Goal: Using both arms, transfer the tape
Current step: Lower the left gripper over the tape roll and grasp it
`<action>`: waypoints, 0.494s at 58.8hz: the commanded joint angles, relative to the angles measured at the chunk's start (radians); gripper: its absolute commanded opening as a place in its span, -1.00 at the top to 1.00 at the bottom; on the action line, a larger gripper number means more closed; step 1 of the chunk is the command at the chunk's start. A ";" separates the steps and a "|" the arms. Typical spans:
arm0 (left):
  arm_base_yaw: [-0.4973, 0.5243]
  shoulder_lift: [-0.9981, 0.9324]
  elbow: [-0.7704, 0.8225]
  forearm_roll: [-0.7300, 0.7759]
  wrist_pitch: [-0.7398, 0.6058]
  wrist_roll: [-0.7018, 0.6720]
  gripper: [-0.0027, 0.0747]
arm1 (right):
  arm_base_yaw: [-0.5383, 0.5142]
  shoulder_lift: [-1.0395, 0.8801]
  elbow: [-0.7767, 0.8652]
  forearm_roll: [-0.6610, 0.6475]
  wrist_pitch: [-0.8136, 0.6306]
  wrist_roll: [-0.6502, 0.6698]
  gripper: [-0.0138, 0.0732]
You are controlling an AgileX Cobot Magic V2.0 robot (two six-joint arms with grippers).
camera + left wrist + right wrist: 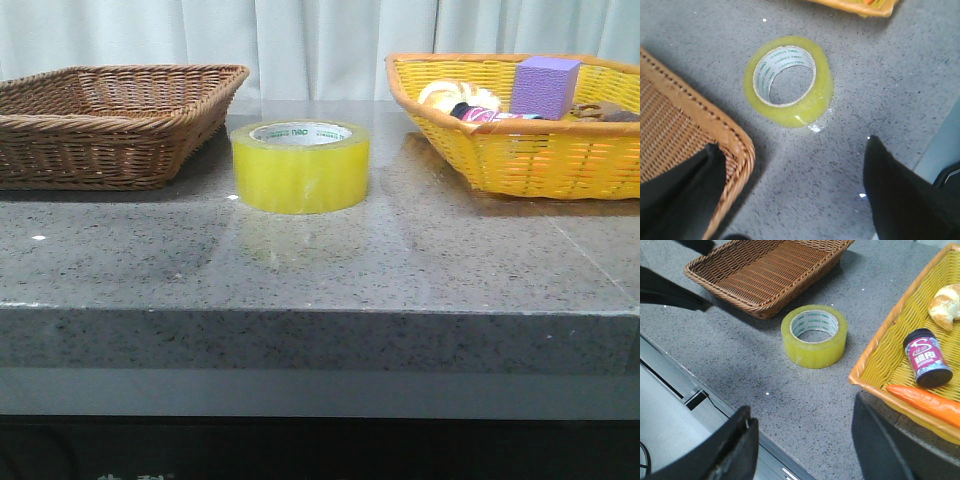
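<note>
The tape [301, 166] lies flat on the grey bench [320, 270], hole upward, rather closer to the near edge than to the far one and about midway between the left and right ends. It sits between two baskets, apart from both: a brown basket [110, 125] toward the far left corner and a yellow basket [520, 150] toward the far right corner. The yellow basket holds a purple cube [546, 84], a small jar [926, 358], a carrot [927, 402] and a bread roll [946, 305] (only partly in view). The left gripper [790, 187] is spread wide above the bench, holding nothing, one finger over the brown basket's corner. The right gripper [802, 442] is likewise spread and empty, over the near edge.
</note>
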 commanded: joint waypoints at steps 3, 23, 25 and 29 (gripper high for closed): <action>-0.009 0.103 -0.149 0.001 0.024 0.072 -0.51 | 0.001 -0.002 -0.024 0.004 -0.063 -0.002 -0.34; 0.003 0.399 -0.397 -0.054 0.227 0.215 -0.51 | 0.001 -0.002 -0.024 0.004 -0.063 -0.002 -0.34; 0.010 0.422 -0.415 -0.078 0.233 0.230 -0.51 | 0.001 -0.002 -0.024 0.004 -0.063 -0.002 -0.34; 0.032 0.459 -0.444 -0.144 0.239 0.271 -0.51 | 0.001 -0.002 -0.024 0.004 -0.063 -0.002 -0.34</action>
